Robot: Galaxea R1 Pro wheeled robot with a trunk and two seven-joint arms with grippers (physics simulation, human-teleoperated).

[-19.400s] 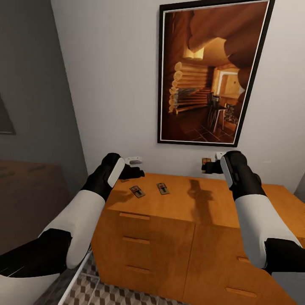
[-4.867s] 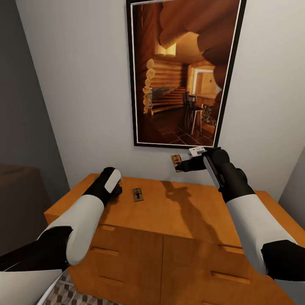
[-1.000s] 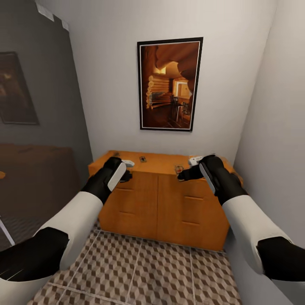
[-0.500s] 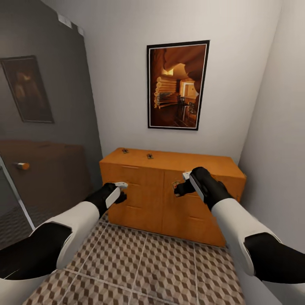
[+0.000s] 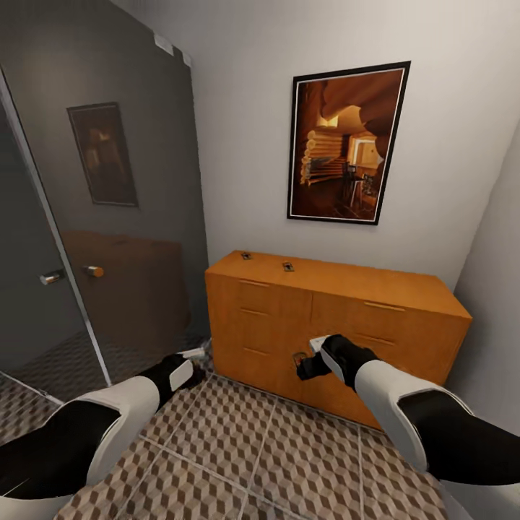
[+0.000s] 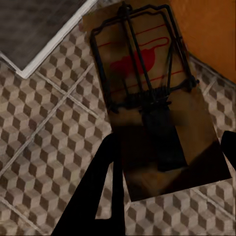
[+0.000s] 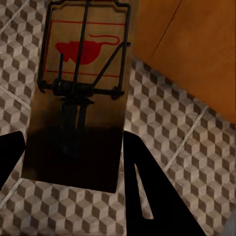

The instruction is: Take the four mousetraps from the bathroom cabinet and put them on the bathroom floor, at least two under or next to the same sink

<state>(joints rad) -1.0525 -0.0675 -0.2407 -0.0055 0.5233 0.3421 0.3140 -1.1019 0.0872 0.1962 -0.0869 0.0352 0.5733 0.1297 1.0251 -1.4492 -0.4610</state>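
Each of my grippers is shut on a mousetrap. The left wrist view shows a brown wooden mousetrap (image 6: 147, 98) with a red mouse print, pinched at its near end by my left gripper (image 6: 167, 162) over the cube-patterned bathroom floor (image 6: 44, 142). My right gripper (image 7: 73, 162) clamps another mousetrap (image 7: 83, 88) the same way. In the head view the left gripper (image 5: 192, 357) hangs low near the floor (image 5: 274, 462), and the right gripper (image 5: 302, 361) is in front of the drawers. Two more mousetraps (image 5: 246, 255) (image 5: 288, 266) lie on an orange-brown wooden cabinet (image 5: 339, 310). The white cabinet and the sink are out of view.
A dark glass door (image 5: 108, 217) with a metal frame and a knob (image 5: 94, 271) stands at the left. A framed cabin picture (image 5: 347, 144) hangs above the wooden cabinet. A white wall (image 5: 498, 289) closes the right side. Tiled floor stretches between me and the cabinet.
The view has pulled back from the wooden cabinet and swung left, so the camera moved. Both arms have dropped from cabinet-top height toward the floor, still holding their traps.
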